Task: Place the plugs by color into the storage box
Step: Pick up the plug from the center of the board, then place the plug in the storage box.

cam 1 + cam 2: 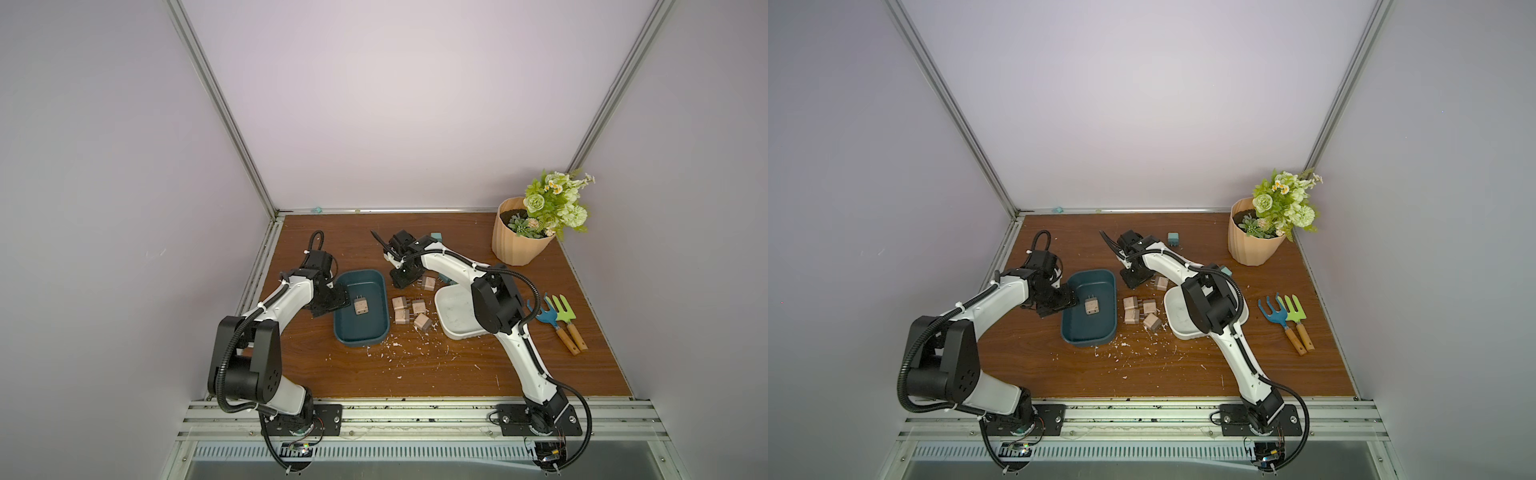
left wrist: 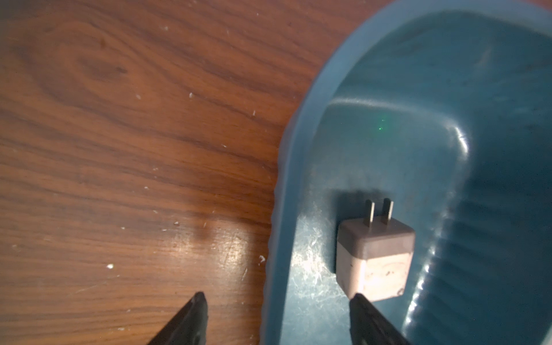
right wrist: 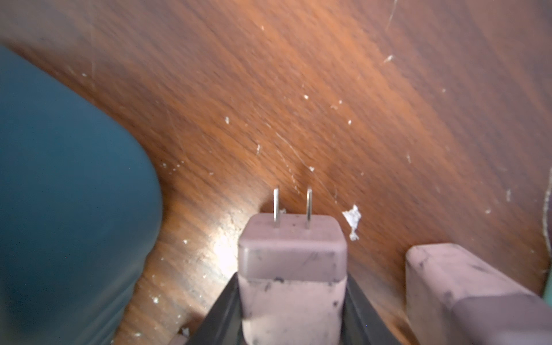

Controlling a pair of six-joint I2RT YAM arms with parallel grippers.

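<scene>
1. The right pincer [image 3: 292,298] is clamped on a pinkish-tan plug [image 3: 292,254]. A black finger [image 3: 221,313] presses each flat side of the cube. Its two metal prongs point out beyond the fingertips, over the wooden surface [image 3: 328,89].
2. Whether that plug rests on the surface or hangs just above it cannot be told.
3. A neighbouring tan plug [image 3: 454,286] lies just beside the gripped one, clear of the fingers. The teal storage box [image 3: 74,194] is on the opposite side.
4. The left pincer [image 2: 279,301] stands open and holds nothing. Its fingertips straddle the rim of the teal storage box, one over the surface and one inside the box.
5. A boxed tan plug [image 2: 375,257] lies on the box floor, prongs pointing away from the pincer, right at the inner fingertip. Contact cannot be told.
6. In both top views four loose tan plugs [image 1: 409,313] cluster between the teal storage box and the white storage box [image 1: 451,320]. A turquoise plug [image 1: 1173,238] sits well behind them.
</scene>
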